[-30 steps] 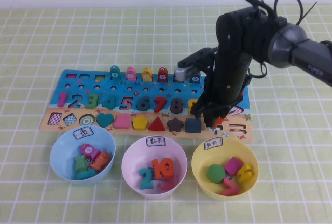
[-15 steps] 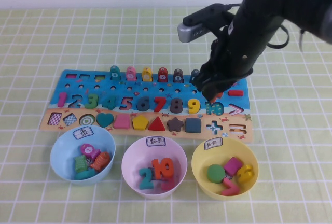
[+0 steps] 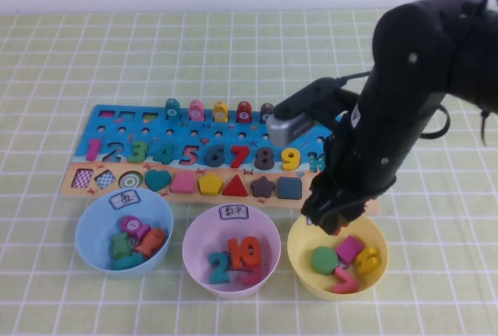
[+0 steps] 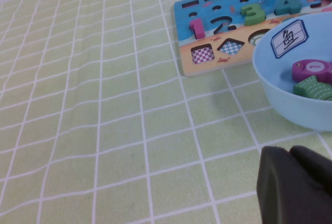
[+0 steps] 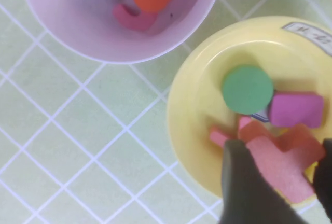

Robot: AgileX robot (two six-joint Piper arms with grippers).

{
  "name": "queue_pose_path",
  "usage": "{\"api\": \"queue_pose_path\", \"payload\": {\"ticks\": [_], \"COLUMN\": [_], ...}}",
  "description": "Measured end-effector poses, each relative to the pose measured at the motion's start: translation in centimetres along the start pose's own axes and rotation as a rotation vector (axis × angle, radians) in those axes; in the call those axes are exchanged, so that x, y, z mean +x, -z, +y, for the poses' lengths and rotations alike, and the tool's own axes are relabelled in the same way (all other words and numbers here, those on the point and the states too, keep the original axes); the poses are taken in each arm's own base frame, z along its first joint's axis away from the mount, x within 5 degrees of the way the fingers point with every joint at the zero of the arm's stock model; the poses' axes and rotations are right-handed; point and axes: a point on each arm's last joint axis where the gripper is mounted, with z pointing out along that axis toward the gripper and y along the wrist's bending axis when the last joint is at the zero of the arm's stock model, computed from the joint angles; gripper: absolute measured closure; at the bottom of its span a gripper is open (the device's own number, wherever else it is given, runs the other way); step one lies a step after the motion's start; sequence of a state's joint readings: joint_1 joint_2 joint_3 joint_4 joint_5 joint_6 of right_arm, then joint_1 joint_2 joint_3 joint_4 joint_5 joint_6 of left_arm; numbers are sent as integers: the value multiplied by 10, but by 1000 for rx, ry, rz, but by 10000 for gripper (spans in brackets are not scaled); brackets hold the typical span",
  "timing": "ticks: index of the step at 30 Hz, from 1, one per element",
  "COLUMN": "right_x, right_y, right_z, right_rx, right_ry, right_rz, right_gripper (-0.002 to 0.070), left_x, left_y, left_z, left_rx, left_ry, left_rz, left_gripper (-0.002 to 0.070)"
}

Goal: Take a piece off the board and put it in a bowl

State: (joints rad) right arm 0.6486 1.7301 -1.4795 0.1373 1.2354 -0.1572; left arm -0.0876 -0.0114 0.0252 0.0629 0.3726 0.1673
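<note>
My right gripper [image 3: 330, 221] hangs over the far rim of the pale yellow bowl [image 3: 299, 257]. In the right wrist view it [image 5: 282, 182] is shut on the orange-red plus piece [image 5: 282, 162], held just above the bowl [image 5: 192, 105]. In the high view the arm hides the piece. The blue and tan board [image 3: 117, 118] lies behind the three bowls, and the arm covers its right end. My left gripper [image 4: 293, 187] is out of the high view. Its dark fingers rest together above the mat beside the light blue bowl [image 4: 280, 86].
The yellow bowl holds a green disc [image 3: 324, 260], a magenta square [image 3: 349, 249], a yellow digit [image 3: 368, 260] and a pink digit [image 3: 342, 280]. The pink bowl [image 3: 194, 235] holds digits; the light blue bowl [image 3: 89, 223] holds fish pieces. Checked green mat all round.
My right gripper rose from the board's right end with the plus piece, then swung toward the front and came over the yellow bowl.
</note>
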Motion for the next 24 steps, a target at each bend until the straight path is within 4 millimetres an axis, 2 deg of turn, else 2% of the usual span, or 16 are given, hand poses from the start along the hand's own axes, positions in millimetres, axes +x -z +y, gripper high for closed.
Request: {"api": "queue_pose_path", "payload": {"ticks": [9, 12, 14, 17, 19, 20, 22, 24], "right_x": [-10, -11, -12, -12, -13, -14, -17, -19], "right_y": [-48, -57, -60, -60, -59, -57, -53, -43], "right_z": [-7, -9, -9, -9, -9, -9, -9, -8], "right_rx": [-15, -18, -19, -17, -16, -14, -11, -9], "right_ry": [13, 27, 28, 29, 20, 14, 1, -4], "right_rz": [118, 136, 142, 144, 137, 129, 112, 81], "right_gripper": [428, 424, 377, 241, 211, 220, 288, 436], "left_x": [0, 0, 0, 0, 0, 0, 0, 0], "left_y": [0, 0, 0, 0, 0, 0, 0, 0], "left_z": [0, 0, 0, 0, 0, 0, 0, 0], "left_rx": [0, 0, 0, 0, 0, 0, 0, 0], "left_ry": [0, 0, 0, 0, 0, 0, 0, 0], "left_rz": [0, 0, 0, 0, 0, 0, 0, 0], "left_gripper": [680, 680, 680, 680, 680, 680, 680, 680]}}
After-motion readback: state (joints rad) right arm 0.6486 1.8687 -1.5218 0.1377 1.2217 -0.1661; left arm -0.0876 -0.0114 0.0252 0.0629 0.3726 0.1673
